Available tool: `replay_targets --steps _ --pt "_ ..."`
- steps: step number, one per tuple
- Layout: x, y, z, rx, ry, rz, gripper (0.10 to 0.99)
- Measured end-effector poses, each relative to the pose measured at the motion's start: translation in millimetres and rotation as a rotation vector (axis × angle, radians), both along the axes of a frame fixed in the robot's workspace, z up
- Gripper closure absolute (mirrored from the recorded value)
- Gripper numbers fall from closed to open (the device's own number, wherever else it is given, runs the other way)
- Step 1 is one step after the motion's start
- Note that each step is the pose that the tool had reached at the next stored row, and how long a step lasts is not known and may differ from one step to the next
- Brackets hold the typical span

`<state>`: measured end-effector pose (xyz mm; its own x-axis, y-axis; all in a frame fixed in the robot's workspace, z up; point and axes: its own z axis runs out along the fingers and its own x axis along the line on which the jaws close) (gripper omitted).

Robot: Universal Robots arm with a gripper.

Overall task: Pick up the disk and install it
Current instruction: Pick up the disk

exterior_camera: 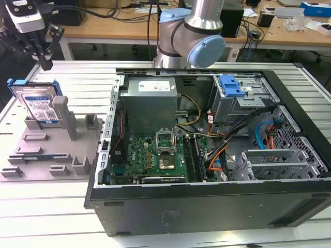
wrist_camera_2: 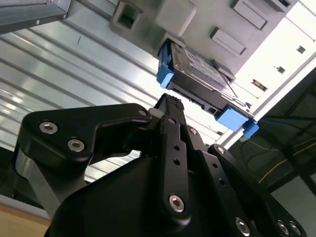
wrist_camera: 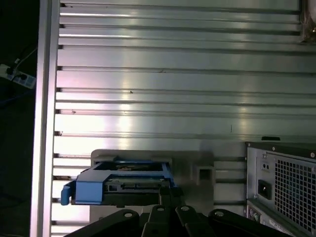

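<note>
Tally of the main things: one arm (exterior_camera: 199,31), one gripper (exterior_camera: 46,63), one disk (exterior_camera: 39,103), one grey fixture (exterior_camera: 57,155) and one open computer case (exterior_camera: 207,201), all on one slatted metal table (exterior_camera: 41,212).

The disk stands on edge in a slot at the fixture's far end, leaning back a little with its labelled face outward and its blue carrier framing it. One tall grey post (exterior_camera: 62,116) of the fixture rises just beside it, on the exterior view's right.

The gripper hangs above that same far end of the fixture, over the disk and apart from it. Its two fingers are pressed together with nothing between them. In the second wrist view the gripper (wrist_camera_2: 170,102) points toward the disk (wrist_camera_2: 197,69), which sits in the fixture (wrist_camera_2: 247,29) with the table (wrist_camera_2: 59,64) beyond. In the first wrist view the gripper (wrist_camera: 168,191) shows just short of the disk (wrist_camera: 121,183) in its fixture (wrist_camera: 187,160), with the table (wrist_camera: 173,84) behind and the case (wrist_camera: 281,182) close by.

The case lies just beside the fixture, on the exterior view's right, its side panel off. Inside it show one power supply (exterior_camera: 150,101), one motherboard (exterior_camera: 155,155) and one grey drive cage (exterior_camera: 238,106) topped by one blue bracket (exterior_camera: 231,85), on the side of the case away from the fixture.
</note>
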<state>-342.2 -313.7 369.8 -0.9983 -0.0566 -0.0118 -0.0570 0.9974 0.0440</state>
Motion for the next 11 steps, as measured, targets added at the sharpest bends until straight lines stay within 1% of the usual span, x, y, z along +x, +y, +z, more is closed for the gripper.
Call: replay_targets --steps 2,6,7,9,11 --pt "0.0 0.0 0.0 0.0 0.0007 0.04 0.98" --pt "0.0 0.0 0.0 0.0 0.0044 0.124 0.98" --pt "0.0 0.0 0.0 0.0 0.0064 0.152 0.98" --pt "0.0 0.0 0.0 0.0 0.0092 0.189 0.98" --pt "0.0 0.0 -0.1 0.0 0.0146 0.252 0.98"
